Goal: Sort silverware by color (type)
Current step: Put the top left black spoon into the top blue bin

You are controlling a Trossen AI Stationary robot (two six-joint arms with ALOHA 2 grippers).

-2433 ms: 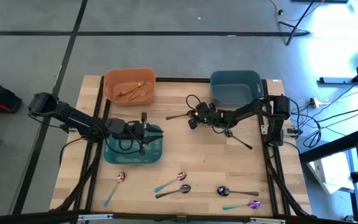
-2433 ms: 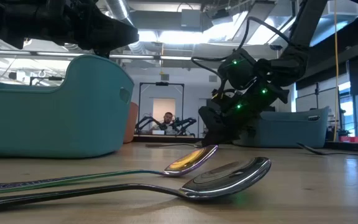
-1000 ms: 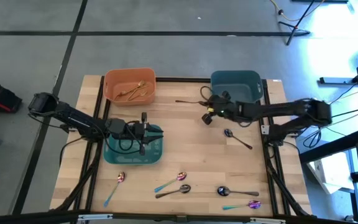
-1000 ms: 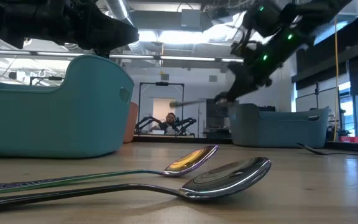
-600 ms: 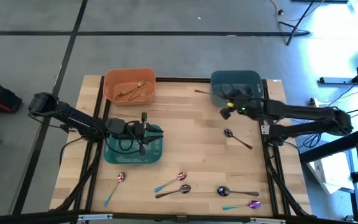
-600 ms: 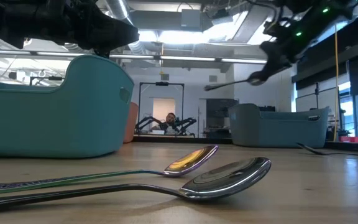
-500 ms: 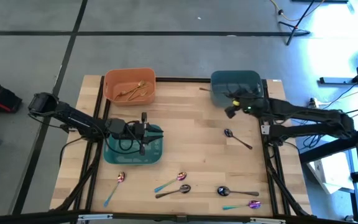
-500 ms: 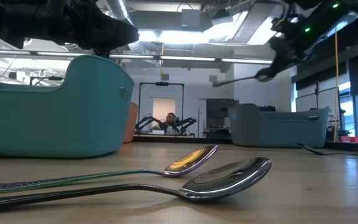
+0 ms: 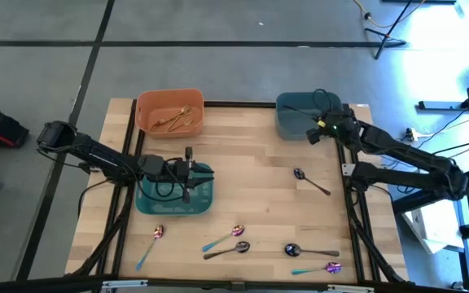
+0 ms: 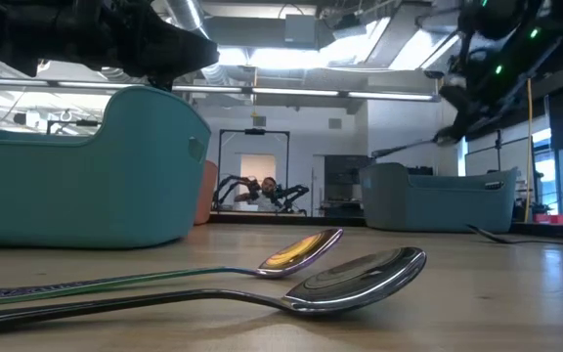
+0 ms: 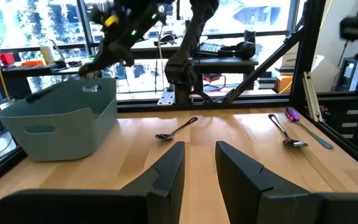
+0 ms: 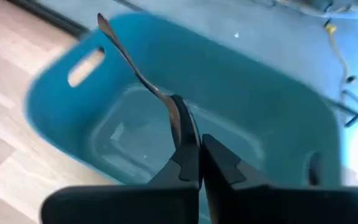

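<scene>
My right gripper (image 9: 319,130) hovers over the blue-grey bin (image 9: 293,122) at the table's far right, shut on a glossy black utensil (image 9: 298,109); spoon or fork, I cannot tell. In the low view the utensil (image 10: 409,147) slants down from the gripper (image 10: 454,129) above the bin's rim (image 10: 438,178). My left gripper (image 9: 189,172) waits open over the teal bin (image 9: 206,195), touching nothing. Black spoons (image 9: 309,181) (image 9: 228,249) and iridescent spoons (image 9: 226,236) (image 9: 155,240) lie flat on the wood. My right gripper pinches the black utensil between its two fingers (image 12: 188,158) at its wider end (image 12: 178,121). The fingers run roughly in line with the utensil. It is lifted clear, and its thin handle (image 12: 120,46) juts out forward over the bin's hollow.
An orange bin (image 9: 146,122) at the far left holds gold pieces (image 9: 177,118). Another black spoon (image 9: 308,250) and an iridescent one (image 9: 320,267) lie near the near edge. Bare wood (image 9: 251,179) spans the table's middle.
My right gripper has swung toward the table's far right corner, from over the far middle of the table to above the blue-grey bin, carrying the black utensil in the air. It has closed.
</scene>
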